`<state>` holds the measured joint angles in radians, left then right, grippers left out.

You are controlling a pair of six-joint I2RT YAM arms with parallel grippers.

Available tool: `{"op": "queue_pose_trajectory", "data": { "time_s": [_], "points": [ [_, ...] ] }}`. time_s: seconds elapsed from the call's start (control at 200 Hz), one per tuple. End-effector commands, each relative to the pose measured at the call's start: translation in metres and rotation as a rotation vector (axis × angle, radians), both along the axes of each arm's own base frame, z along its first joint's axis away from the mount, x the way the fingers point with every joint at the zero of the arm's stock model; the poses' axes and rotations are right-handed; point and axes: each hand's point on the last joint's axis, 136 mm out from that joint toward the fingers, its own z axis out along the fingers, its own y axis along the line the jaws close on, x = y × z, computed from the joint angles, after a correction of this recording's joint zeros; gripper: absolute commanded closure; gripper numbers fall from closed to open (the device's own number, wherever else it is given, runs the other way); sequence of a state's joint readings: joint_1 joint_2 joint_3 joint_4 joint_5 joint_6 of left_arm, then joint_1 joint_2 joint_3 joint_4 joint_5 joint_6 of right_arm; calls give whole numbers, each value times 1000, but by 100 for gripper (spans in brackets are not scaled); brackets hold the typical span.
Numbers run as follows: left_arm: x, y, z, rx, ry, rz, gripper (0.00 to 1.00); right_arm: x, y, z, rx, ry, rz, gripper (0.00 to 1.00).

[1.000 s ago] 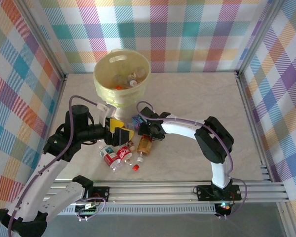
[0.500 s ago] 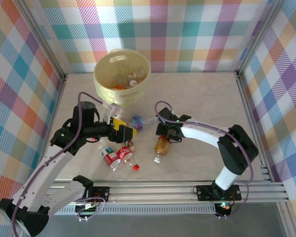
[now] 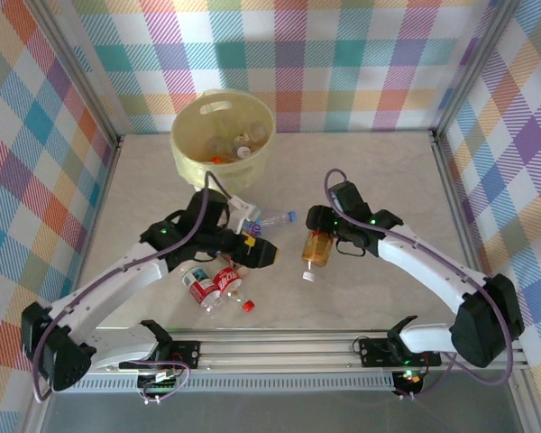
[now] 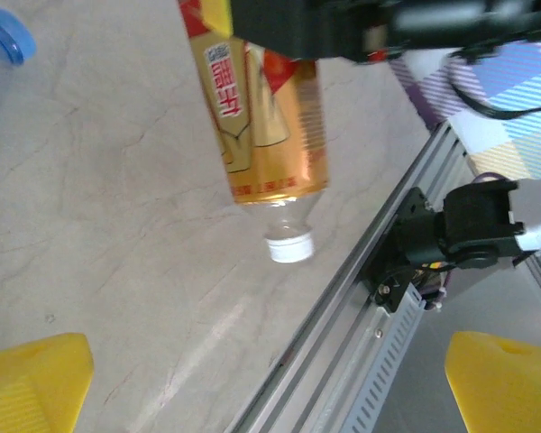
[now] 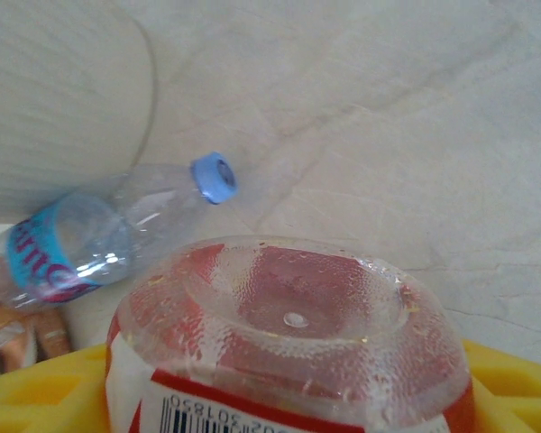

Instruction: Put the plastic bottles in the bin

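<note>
The right gripper (image 3: 319, 233) is clamped round an orange-labelled bottle (image 3: 316, 250), which hangs cap-down beneath it, clear of the table (image 3: 388, 180). The left gripper (image 3: 263, 255) gapes wide and empty, with a blue-capped bottle (image 3: 269, 219) just beside it and the bin (image 3: 187, 158) farther beyond.
</note>
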<state>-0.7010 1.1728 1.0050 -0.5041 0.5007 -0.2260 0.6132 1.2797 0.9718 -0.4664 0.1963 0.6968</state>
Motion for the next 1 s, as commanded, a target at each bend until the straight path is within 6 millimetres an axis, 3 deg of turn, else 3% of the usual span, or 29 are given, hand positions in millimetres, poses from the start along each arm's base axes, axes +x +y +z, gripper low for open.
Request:
{"op": "queue_pose_trajectory", "data": {
  "time_s": [0.0,0.26,0.48,0.795,0.995],
  "points": [
    [12,-26,2,-20,-39,24,0,-2,10,35,58,-62,90,31],
    [24,-88,-12,-106,-19,15,1,-15,25,76,202,-123,164,31],
    [26,-131,-10,-220,-15,-6,6,-23,20,86,231,-140,165,31],
    [25,-144,7,-321,-35,-11,10,-25,2,82,248,-131,102,32],
    [21,-152,6,-341,-7,-23,19,-26,-3,85,290,-121,71,33]
  ]
}}
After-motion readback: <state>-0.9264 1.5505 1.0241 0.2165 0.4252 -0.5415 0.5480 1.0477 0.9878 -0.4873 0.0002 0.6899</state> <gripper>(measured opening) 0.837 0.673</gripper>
